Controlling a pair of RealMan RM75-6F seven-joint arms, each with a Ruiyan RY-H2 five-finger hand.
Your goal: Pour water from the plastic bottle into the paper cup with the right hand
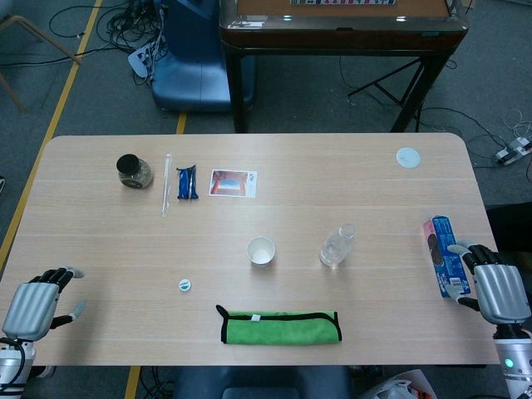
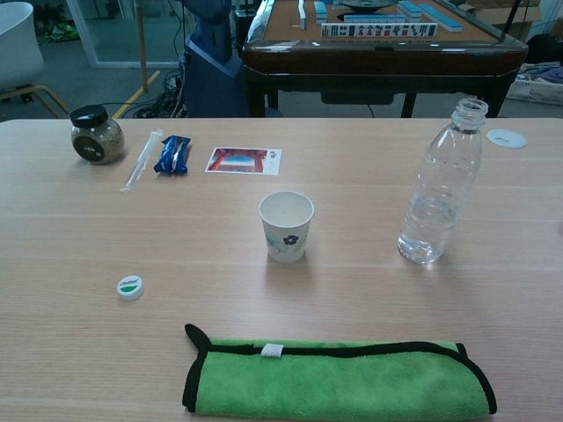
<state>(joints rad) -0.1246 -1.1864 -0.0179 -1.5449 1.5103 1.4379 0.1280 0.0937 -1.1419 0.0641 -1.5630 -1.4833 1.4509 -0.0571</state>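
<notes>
A clear plastic bottle (image 1: 337, 245) (image 2: 438, 183) stands upright without its cap, a little water in its base. Left of it stands the white paper cup (image 1: 261, 251) (image 2: 286, 226), upright and apart from the bottle. The bottle's small cap (image 1: 184, 285) (image 2: 130, 287) lies on the table to the cup's left. My right hand (image 1: 497, 288) is raised over the table's right edge, well right of the bottle, fingers loosely curled with nothing in them. My left hand (image 1: 37, 301) is raised over the near left corner, open. Neither hand shows in the chest view.
A folded green cloth (image 1: 281, 327) (image 2: 339, 381) lies at the front edge. A blue packet (image 1: 444, 256) lies below my right hand. At the back left are a dark-lidded jar (image 1: 133, 171), a wrapped straw (image 1: 165, 184), a blue sachet (image 1: 187, 182) and a card (image 1: 233, 183). A white lid (image 1: 407, 157) lies far right.
</notes>
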